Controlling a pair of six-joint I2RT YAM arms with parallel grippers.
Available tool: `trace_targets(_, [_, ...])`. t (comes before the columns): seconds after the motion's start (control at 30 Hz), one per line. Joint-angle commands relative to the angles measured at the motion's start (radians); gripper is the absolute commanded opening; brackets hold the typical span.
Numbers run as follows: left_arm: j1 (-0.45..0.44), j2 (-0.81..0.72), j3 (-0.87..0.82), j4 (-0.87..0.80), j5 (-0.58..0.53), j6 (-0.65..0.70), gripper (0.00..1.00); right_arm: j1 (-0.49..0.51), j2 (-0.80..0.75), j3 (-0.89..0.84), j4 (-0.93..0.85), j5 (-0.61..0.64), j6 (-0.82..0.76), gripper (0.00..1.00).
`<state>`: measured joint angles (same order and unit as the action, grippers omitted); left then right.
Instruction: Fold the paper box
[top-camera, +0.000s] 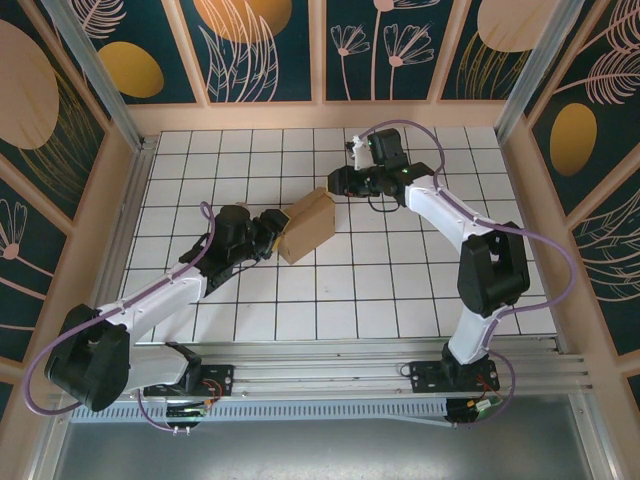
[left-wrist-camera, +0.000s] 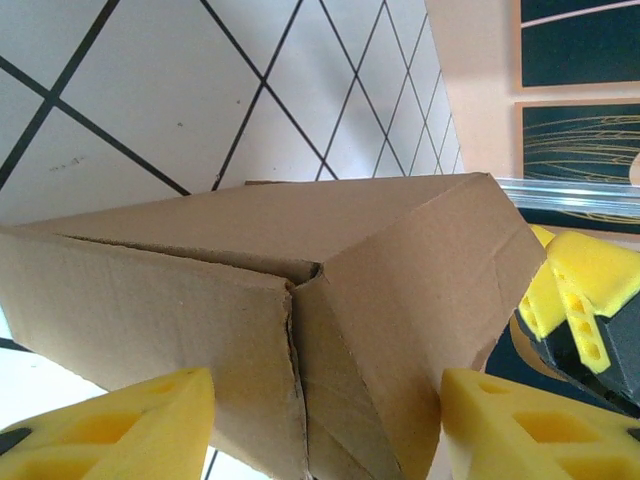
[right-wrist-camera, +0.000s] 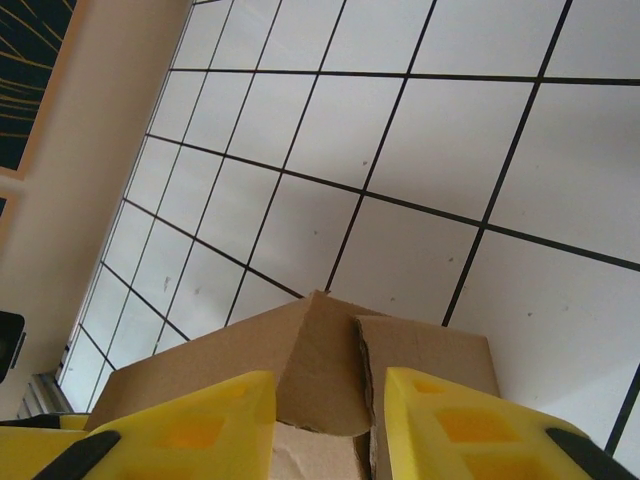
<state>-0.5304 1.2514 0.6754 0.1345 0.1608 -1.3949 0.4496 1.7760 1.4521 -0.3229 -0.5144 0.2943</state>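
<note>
The paper box (top-camera: 308, 225) sits just left of centre in the overhead view, on the white tiled table (top-camera: 400, 290). It lies on a diagonal, with its lower-left end at the left gripper (top-camera: 274, 238) and its upper-right corner at the right gripper (top-camera: 333, 188). You are looking at a box whose panels are already raised into a closed, blocky shape. The folded cardboard hides the inside, so you cannot tell whether anything is in it. In the left wrist view the box (left-wrist-camera: 380, 290) takes up the middle and lower frame. A vertical seam shows where two panels meet, and there is a small notch at its top. Your left gripper (left-wrist-camera: 328, 420) is spread wide across this end, one yellow finger at the lower left and one at the lower right, around the cardboard but not closed on it. At the right edge of that frame, the other arm's yellow fingers (left-wrist-camera: 580, 290) sit at the far corner. In the right wrist view the box (right-wrist-camera: 320, 350) rises from the bottom centre. The right gripper (right-wrist-camera: 330, 400) straddles two flap edges that meet between its fingers. Cardboard fills the gap there, but you cannot tell whether the fingers are pressing on it.
</note>
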Motion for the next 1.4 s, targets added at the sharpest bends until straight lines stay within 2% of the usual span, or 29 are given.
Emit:
trace_targets(0.0, [-0.002,0.024,-0.002,-0.079,0.003,0.02,0.59,-0.002,-0.07,0.01,-0.009,-0.002,0.011,0.38])
trace_targets(0.17, [-0.002,0.029,0.003,-0.078,0.009,0.021,0.59,-0.001,-0.061,0.023,0.004,-0.017,0.025,0.5])
trace_targets(0.3, [-0.002,0.029,0.005,-0.078,0.011,0.023,0.59,-0.002,0.007,0.044,-0.024,0.002,0.01,0.52])
trace_targets(0.47, [-0.002,0.026,0.0,-0.081,0.007,0.023,0.58,0.003,0.05,0.033,-0.03,-0.019,0.003,0.46])
trace_targets(0.67, [-0.002,0.033,-0.002,-0.079,0.004,0.028,0.58,0.003,0.019,-0.056,0.012,-0.019,0.015,0.31])
trace_targets(0.77, [-0.002,0.043,-0.001,-0.079,0.005,0.035,0.58,0.006,0.008,-0.107,0.026,-0.005,0.016,0.28])
trace_targets(0.93, [-0.002,0.065,-0.008,-0.081,0.014,0.045,0.41,0.006,-0.003,-0.193,0.034,0.05,-0.003,0.27])
trace_targets(1.07, [-0.001,0.075,-0.021,-0.093,0.01,0.053,0.34,0.009,0.002,-0.231,0.035,0.101,-0.022,0.28])
trace_targets(1.17, [-0.002,0.063,-0.031,-0.089,-0.001,0.055,0.33,0.01,-0.009,-0.237,0.037,0.085,-0.016,0.3])
trace_targets(1.23, [-0.002,0.049,-0.027,-0.082,-0.012,0.067,0.35,0.01,-0.035,-0.233,0.046,0.066,-0.004,0.31])
trace_targets(1.37, [-0.002,0.008,0.009,-0.115,-0.07,0.118,0.68,0.01,-0.082,-0.199,0.058,0.06,0.009,0.34])
